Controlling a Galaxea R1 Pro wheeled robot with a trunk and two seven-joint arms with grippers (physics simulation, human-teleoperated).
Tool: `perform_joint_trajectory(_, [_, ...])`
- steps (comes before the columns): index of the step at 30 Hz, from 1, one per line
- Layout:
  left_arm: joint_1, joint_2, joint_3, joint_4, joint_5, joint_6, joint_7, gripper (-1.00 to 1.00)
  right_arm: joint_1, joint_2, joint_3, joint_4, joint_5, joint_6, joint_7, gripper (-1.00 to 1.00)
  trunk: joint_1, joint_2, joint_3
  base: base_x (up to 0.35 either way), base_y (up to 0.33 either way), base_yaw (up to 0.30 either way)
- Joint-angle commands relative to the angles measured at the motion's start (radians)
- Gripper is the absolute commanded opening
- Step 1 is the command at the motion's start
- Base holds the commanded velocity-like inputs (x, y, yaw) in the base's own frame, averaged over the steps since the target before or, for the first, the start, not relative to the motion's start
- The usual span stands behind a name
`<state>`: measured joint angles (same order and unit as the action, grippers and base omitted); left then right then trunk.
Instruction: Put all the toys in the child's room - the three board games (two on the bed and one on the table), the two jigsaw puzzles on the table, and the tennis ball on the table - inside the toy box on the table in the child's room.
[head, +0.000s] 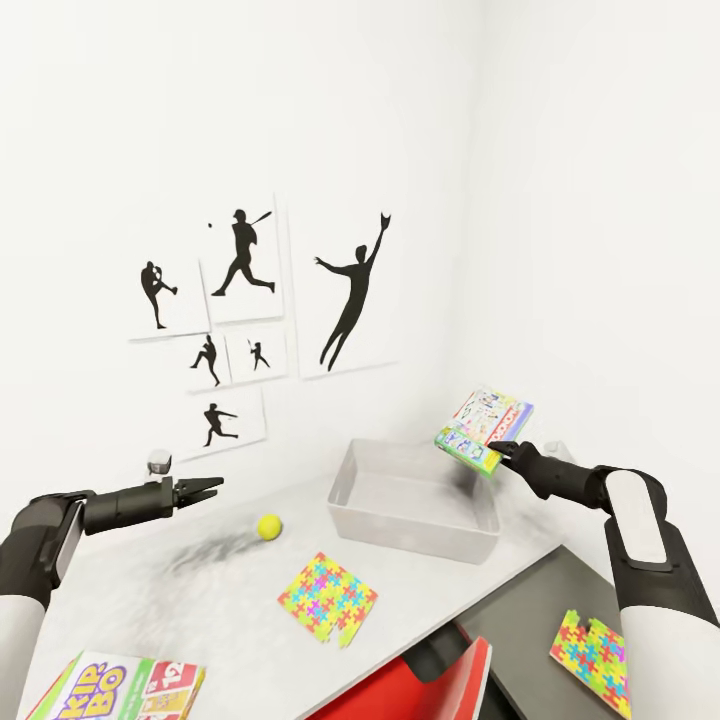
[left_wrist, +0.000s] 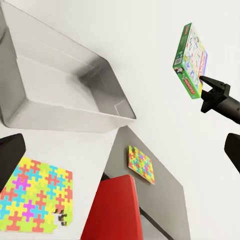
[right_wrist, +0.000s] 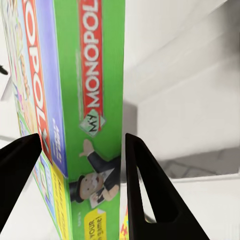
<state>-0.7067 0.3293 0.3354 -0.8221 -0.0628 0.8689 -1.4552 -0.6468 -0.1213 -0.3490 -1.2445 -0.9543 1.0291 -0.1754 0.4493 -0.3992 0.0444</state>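
White corner room, baseball-silhouette prints (head: 240, 330) on the wall; pale grey desk top (head: 180, 590) below me, lower dark grey section (head: 540, 620) to its right

My right gripper (head: 500, 452) pinches the white-green Monopoly board game box (head: 484, 428) by its edge, tilted, aloft just past the right rim of the shallow light-grey toy box (head: 415, 500). Not yet released

Toy box looks empty, so by my judgement nothing is stowed

Left gripper (head: 212, 487) hovers over the desk, fingers wide open, holding nothing

Still out: yellow-green tennis ball (head: 268, 526) and one multicoloured jigsaw sheet (head: 327, 597) on the pale top, second jigsaw sheet (head: 590, 648) on the dark section, Skip-Bo box (head: 115, 688) at the near edge. Blue game not spotted
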Motion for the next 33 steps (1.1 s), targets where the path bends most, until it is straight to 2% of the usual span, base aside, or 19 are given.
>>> perform_joint_trajectory(1, [-0.001, -0.001, 0.002, 0.0, -0.007, 0.01, -0.007, 1.0, -0.001, 0.0, -0.001, 0.0, -0.012, 0.003, -0.01, -1.0, 0.001, -0.001, 0.0, 0.108, 0.066, 0.0])
perform_joint_trajectory(16, [-0.001, 0.0, 0.001, 0.0, -0.008, 0.01, -0.007, 1.0, -0.001, 0.001, 0.0, 0.005, -0.012, -0.001, -0.01, -1.0, 0.001, -0.001, 0.0, 0.079, 0.006, 0.0])
perform_joint_trajectory(33, [0.0, 0.001, -0.001, 0.0, -0.006, 0.009, -0.007, 1.0, -0.001, 0.004, 0.001, 0.006, -0.012, 0.002, -0.012, -1.0, 0.001, -0.001, 0.0, 0.006, 0.0, 0.0])
